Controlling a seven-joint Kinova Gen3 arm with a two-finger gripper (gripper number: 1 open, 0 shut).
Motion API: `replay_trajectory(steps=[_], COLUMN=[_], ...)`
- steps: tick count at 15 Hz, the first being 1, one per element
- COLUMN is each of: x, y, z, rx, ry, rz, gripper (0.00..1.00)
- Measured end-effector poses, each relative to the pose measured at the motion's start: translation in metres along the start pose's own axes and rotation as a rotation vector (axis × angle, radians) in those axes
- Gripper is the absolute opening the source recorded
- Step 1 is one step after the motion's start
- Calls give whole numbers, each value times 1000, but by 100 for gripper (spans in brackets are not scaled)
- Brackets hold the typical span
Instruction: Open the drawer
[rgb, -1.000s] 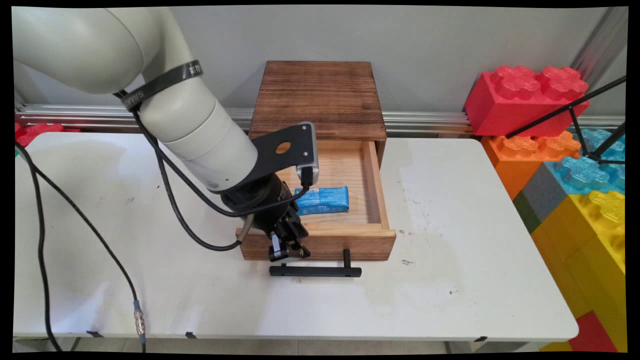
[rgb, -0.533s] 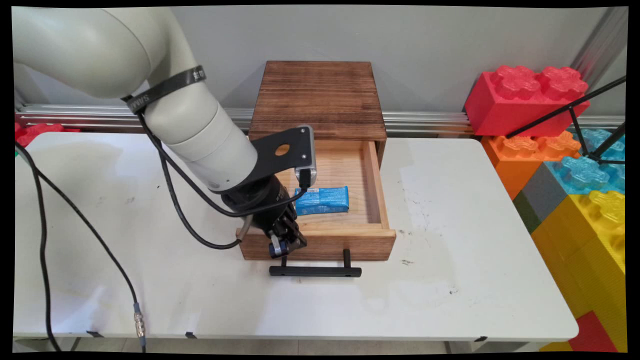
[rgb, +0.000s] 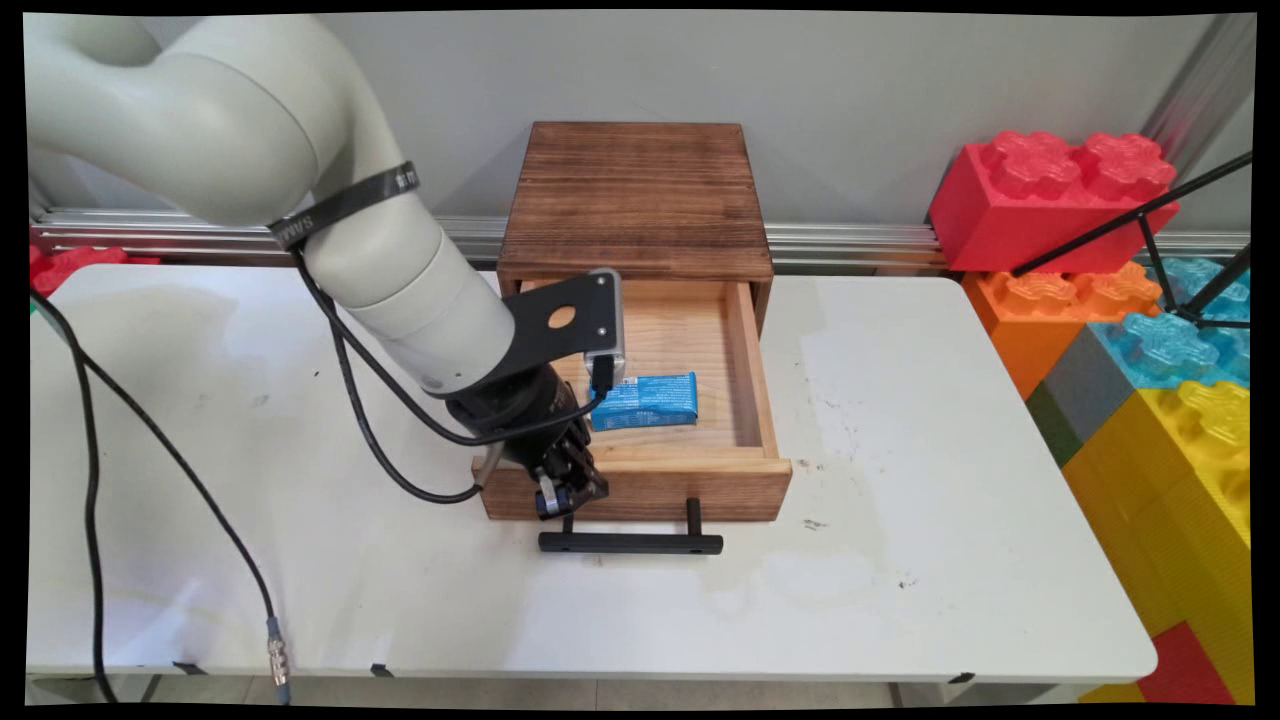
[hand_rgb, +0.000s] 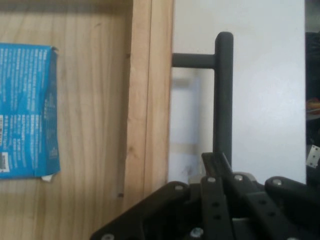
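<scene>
White tabletop (rgb: 900, 560), scuffed and faintly stained, is stretching across the scene beneath a pale grey wall, with an aluminium rail (rgb: 860, 240) running along its far edge. Giant toy bricks (rgb: 1140, 300) in red, orange, blue and yellow are stacking up at the right, where a black tripod leg (rgb: 1130, 222) is crossing in front of them.

At the table's far middle a dark-stained wooden drawer box (rgb: 635, 195) is standing with its drawer (rgb: 745, 360) pulled out toward the near side. A blue snack packet (rgb: 645, 400) is lying flat inside the drawer, printed with small white text and a barcode (none of it legible).

The gripper (rgb: 563, 492) is hanging at the left end of the drawer's front panel, just above the black bar handle (rgb: 630, 543). In the hand view the handle (hand_rgb: 223, 95) is running up from the gripper's (hand_rgb: 220, 165) linkage, with fingertips looking drawn together just beside the bar, though whether they are clamping it cannot be told. A black strap (rgb: 345, 205) around the arm is carrying white lettering too small to read, and black cables (rgb: 90, 480) are trailing over the table's left side.
</scene>
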Motion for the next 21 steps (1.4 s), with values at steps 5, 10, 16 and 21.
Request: replay_trajectory(steps=[5, 10, 16, 21], x=[-7, -9, -11, -13], y=[-5, -8, -11, -14], z=[11, 18, 27, 31], rx=[0, -3, -9, -6], ry=[13, 30, 54, 66], rz=[-3, -9, -13, -10], gripper=[0, 0, 0, 0])
